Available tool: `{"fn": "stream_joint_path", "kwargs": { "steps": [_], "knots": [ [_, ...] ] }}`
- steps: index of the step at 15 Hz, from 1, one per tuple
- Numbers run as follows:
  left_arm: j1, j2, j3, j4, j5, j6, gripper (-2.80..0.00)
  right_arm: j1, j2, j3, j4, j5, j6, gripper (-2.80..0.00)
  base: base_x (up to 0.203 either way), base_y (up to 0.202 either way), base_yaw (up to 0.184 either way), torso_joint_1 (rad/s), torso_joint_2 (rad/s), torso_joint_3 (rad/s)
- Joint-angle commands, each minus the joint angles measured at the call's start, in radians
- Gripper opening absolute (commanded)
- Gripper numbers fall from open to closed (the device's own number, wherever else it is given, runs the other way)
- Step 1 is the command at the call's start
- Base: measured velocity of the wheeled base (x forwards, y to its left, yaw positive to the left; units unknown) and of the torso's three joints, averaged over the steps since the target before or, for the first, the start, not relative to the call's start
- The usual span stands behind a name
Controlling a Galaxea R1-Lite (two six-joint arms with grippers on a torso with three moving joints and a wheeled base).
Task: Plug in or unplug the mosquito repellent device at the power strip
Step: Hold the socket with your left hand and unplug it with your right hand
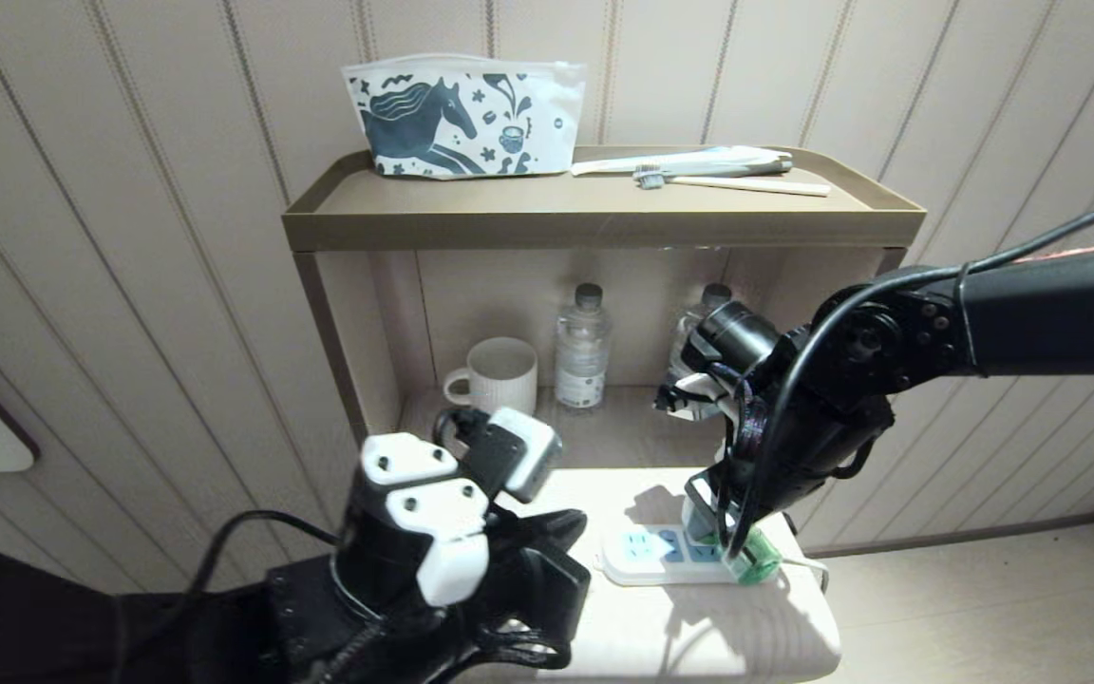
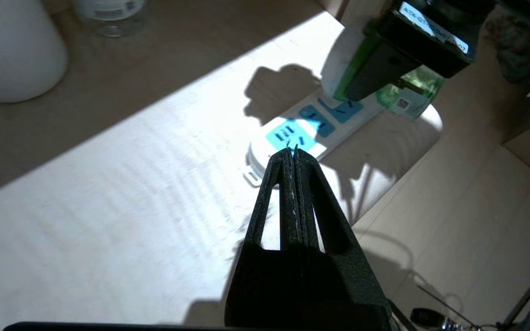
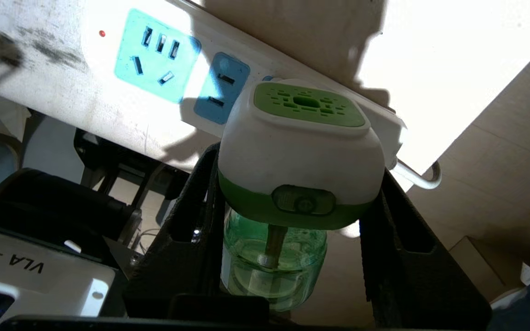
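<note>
The white power strip [image 1: 637, 556] [image 2: 288, 138] [image 3: 108, 92] lies on the white table top [image 1: 699, 627]. The mosquito repellent device [image 1: 751, 560] [image 2: 407, 92] [image 3: 302, 138] has a green-and-white head and a green bottle. It sits against the strip's cord end, and its prongs are hidden. My right gripper [image 1: 718, 537] [image 3: 297, 163] reaches down from the right and is shut on the device's head, one finger on each side. At the lower left, my left gripper [image 1: 566, 527] [image 2: 292, 149] is shut on nothing, its tips pointing at the strip's free end.
Behind the table a shelf niche holds a white mug [image 1: 495, 375] [image 2: 12, 50] and two clear water bottles [image 1: 582, 347] [image 1: 699, 323]. On the shelf top [image 1: 604, 223] lie a horse-print pouch [image 1: 466, 114] and a toothbrush [image 1: 737, 182]. The floor drops off at the table's right.
</note>
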Motion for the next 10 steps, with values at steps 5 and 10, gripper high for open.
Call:
{"fn": "stream_joint_path", "kwargs": {
  "steps": [5, 10],
  "knots": [
    [-0.084, 0.254, -0.125, -0.046, 0.031, -0.002, -2.80, 0.008, 0.036, 0.007, -0.003, 0.001, 0.000, -2.80, 0.000, 0.000, 0.000, 0.000, 0.00, 0.000],
    [-0.083, 0.407, -0.253, -0.086, 0.126, 0.002, -2.80, 0.007, 0.043, 0.032, -0.037, 0.001, -0.001, -2.80, 0.000, 0.000, 0.000, 0.000, 0.00, 0.000]
  ]
}}
